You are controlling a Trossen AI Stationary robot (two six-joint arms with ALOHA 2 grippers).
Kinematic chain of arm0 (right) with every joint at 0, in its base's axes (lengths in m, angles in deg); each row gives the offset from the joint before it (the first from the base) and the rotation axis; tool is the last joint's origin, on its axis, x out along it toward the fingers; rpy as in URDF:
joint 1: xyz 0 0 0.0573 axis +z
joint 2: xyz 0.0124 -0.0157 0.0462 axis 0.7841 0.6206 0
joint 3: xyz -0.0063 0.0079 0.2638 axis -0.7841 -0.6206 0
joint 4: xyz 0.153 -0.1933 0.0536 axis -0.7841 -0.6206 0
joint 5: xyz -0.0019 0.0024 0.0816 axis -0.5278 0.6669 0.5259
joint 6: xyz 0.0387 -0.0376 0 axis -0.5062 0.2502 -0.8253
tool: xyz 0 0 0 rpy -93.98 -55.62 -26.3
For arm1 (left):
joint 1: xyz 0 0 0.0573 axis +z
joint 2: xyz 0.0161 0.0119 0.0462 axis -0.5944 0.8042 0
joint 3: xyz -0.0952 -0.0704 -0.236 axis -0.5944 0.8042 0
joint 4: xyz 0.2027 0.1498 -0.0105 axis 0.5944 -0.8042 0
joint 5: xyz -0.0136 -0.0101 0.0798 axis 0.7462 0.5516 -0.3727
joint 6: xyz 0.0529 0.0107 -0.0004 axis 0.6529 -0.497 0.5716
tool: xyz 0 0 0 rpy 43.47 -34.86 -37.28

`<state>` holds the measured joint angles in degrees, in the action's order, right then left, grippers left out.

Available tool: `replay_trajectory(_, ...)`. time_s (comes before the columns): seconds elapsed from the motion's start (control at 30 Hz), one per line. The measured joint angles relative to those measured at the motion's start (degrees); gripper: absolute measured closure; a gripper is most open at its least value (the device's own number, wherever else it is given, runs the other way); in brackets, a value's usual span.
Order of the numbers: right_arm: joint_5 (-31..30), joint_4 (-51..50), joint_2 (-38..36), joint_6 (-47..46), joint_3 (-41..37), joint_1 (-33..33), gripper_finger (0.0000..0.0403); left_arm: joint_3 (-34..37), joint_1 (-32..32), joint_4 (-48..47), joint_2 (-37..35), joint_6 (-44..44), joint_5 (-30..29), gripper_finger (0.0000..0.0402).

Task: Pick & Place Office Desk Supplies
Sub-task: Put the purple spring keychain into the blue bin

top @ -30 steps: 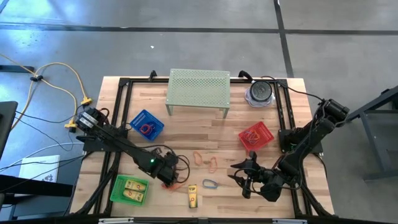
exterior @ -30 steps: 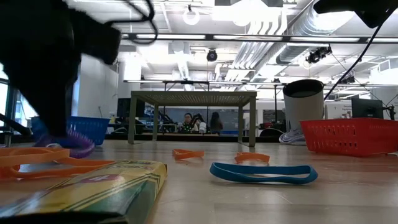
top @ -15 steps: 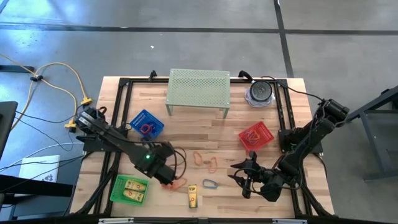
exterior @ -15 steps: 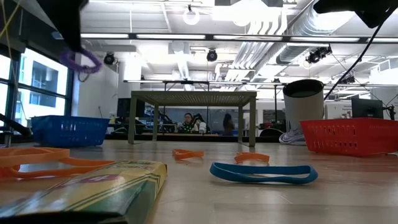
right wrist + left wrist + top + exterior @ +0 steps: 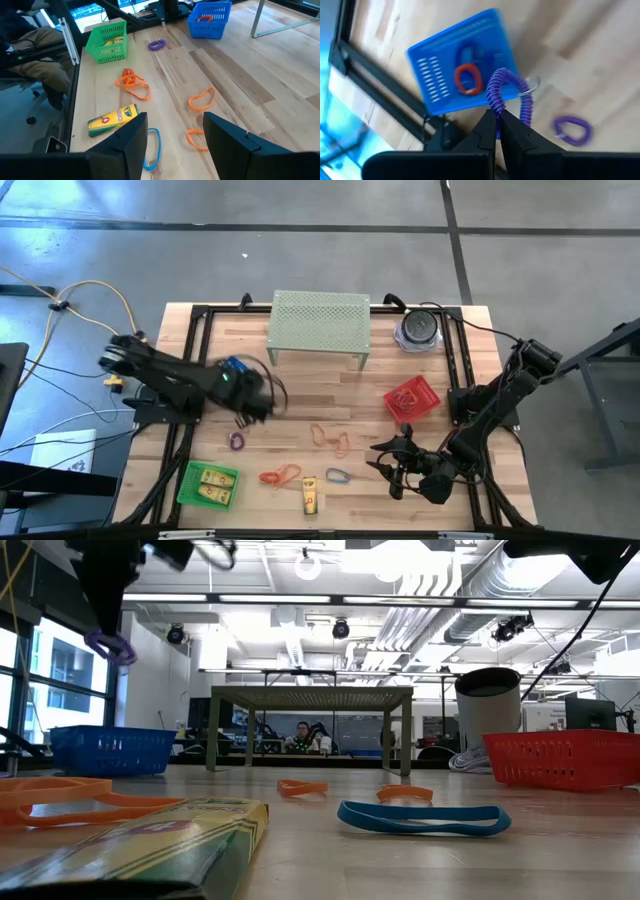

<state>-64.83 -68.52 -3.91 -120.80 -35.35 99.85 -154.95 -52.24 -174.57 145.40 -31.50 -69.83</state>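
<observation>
A purple coiled loop (image 5: 507,95) like a stretchy spring band hangs in the air, pinched tight between the two dark fingers of the left gripper (image 5: 496,120). It is up above the table, just beside the small blue mesh basket (image 5: 457,75), which has a red coiled loop (image 5: 468,80) inside. Another purple loop (image 5: 237,441) lies on the wooden table (image 5: 300,385). The right gripper (image 5: 385,459) waits well above the table near the front edge with its fingers apart, holding nothing, near a flat blue band (image 5: 337,475) and orange bands (image 5: 333,439).

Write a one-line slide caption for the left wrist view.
Left gripper shut on a purple coil loop above the blue basket, which holds a red coil; another purple coil lies on the table.
</observation>
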Motion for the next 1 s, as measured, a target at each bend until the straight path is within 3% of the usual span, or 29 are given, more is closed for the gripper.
replay_trajectory(0.3, -0.16, -0.04, 0.00, 0.39, 0.00, 0.00, 0.0222, 11.69, 15.74, 3.65, -12.66, 1.15, 1.10, 0.0397)
replay_trajectory(0.57, -1.36, -0.02, 0.00, 0.42, 0.00, 0.00, 0.0222, 17.88, 21.21, 14.72, -11.97, 9.74, 3.67, 0.0397)
replay_trajectory(1.0, -1.07, -0.04, 0.00, 0.42, 0.00, 0.00, 0.0222, 23.66, 25.80, 23.47, -11.69, 13.71, 7.25, 0.0394)
